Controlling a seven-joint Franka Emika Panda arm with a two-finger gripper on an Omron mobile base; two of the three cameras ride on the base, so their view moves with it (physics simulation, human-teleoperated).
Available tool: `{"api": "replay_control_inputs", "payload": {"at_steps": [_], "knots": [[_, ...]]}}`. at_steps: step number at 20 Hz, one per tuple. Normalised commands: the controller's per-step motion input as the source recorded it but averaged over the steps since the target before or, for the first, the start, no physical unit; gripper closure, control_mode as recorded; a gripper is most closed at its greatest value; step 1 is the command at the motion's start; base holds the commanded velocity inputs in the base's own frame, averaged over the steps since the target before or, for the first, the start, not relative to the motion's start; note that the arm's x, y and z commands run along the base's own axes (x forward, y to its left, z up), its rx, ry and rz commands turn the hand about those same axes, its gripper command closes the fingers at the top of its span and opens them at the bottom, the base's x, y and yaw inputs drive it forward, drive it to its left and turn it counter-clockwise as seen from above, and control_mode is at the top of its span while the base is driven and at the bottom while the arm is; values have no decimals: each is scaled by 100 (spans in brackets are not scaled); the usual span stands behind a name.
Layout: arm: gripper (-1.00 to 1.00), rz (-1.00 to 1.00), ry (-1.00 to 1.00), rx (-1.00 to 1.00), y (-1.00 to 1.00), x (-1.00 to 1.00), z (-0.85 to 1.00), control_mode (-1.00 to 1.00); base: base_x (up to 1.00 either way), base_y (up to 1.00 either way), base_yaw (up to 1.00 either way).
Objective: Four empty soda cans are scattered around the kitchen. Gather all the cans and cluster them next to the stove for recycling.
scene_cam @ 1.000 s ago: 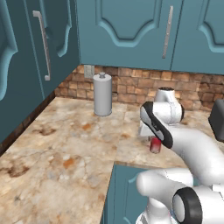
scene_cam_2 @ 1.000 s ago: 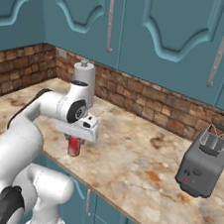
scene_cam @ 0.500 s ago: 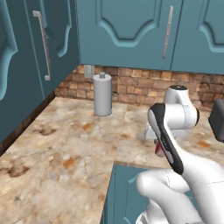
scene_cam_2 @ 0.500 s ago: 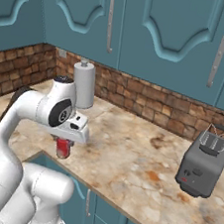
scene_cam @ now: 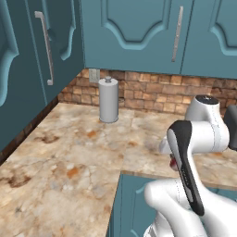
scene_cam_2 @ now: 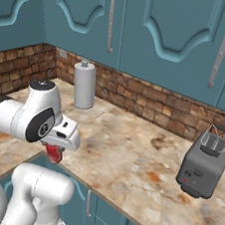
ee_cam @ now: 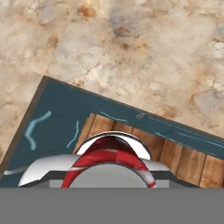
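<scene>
One red soda can (scene_cam_2: 54, 153) counted, at the lower left of the right base view, clamped in my tool (scene_cam_2: 56, 150) and held off the front edge of the surface (scene_cam_2: 128, 157); in the hand view it sits at bottom centre. One paper towel roll (scene_cam: 109, 100) stands upper centre by the brick backsplash (scene_cam_2: 151, 102). One grey toaster (scene_cam_2: 205, 164) sits at right. The surface is mottled beige stone, with teal cabinets (scene_cam: 139, 32) above.
</scene>
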Motion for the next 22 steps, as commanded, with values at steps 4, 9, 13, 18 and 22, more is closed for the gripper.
{"api": "replay_control_inputs", "payload": {"at_steps": [4, 9, 13, 18, 22], "knots": [[100, 0, 0, 0, 0, -8, 0, -100, 0, 0, 0], [100, 0, 0, 0, 0, 0, 0, -100, 0, 0, 0], [100, 0, 0, 0, 0, 0, 0, 100, -12, 2, 0], [100, 0, 0, 0, 0, 0, 0, 100, -100, 2, -5], [100, 0, 0, 0, 0, 0, 0, 100, -93, -3, -21]]}}
